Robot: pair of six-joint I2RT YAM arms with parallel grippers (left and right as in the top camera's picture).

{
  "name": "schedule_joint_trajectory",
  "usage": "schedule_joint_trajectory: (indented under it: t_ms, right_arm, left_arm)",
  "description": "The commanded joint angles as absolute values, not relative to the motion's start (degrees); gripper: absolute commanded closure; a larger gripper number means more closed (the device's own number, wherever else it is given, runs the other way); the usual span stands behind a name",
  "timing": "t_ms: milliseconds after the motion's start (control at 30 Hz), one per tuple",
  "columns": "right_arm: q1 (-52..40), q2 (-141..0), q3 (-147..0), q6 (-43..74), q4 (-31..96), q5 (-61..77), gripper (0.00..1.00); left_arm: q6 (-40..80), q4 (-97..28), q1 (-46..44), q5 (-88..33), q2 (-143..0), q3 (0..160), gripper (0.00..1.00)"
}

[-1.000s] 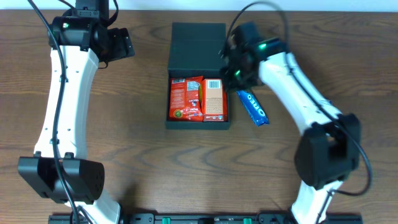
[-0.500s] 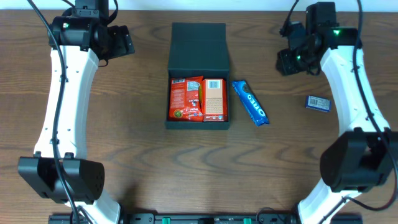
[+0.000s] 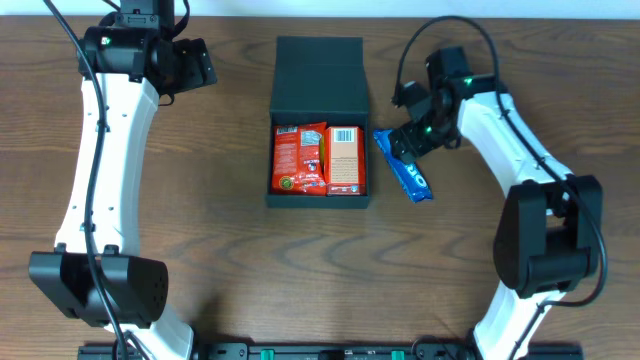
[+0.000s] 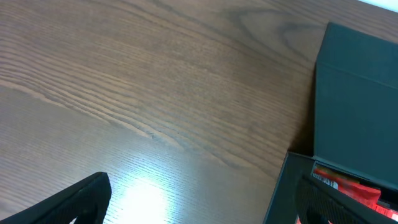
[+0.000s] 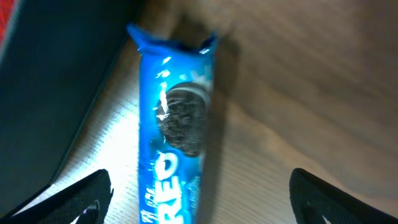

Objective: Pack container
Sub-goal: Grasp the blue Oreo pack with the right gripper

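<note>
The black container [image 3: 318,75] lies open in the middle of the table, its flat lid folded back. A red snack packet [image 3: 299,158] and an orange carton [image 3: 344,160] fill its tray. A blue Oreo packet [image 3: 408,170] lies on the wood just right of the container. My right gripper [image 3: 408,142] hovers over the packet's far end, open. In the right wrist view the Oreo packet [image 5: 173,124] lies between the spread fingertips [image 5: 84,198], untouched, with the container's wall [image 5: 56,81] at the left. My left gripper [image 3: 192,65] is open at the back left, well away from the container [image 4: 357,106].
Bare wooden table surrounds the container [image 4: 155,93]. The left arm's white link [image 3: 100,150] runs down the left side and the right arm's link [image 3: 510,150] down the right side. The arm bases stand at the front edge.
The right gripper left the container, swung to the back right, then came back over the Oreo packet, and its jaws opened. The left arm has not moved.
</note>
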State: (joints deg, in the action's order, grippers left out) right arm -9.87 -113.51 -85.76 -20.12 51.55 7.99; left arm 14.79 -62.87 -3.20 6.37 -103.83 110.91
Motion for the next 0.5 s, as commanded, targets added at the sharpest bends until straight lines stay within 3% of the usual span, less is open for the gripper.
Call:
schedule_joint_trajectory:
  t_ms: [0, 467]
  right_arm:
    - [-11.5, -113.6, -83.7, -20.2, 50.7, 6.0, 0.11]
    - [-13.2, -113.6, -78.4, -20.2, 45.3, 3.2, 0.22]
  left_arm:
    - [15.0, -62.9, -3.0, 6.6, -104.3, 110.6, 0.05]
    - [14.9, -63.0, -3.0, 6.5, -104.3, 110.6, 0.05]
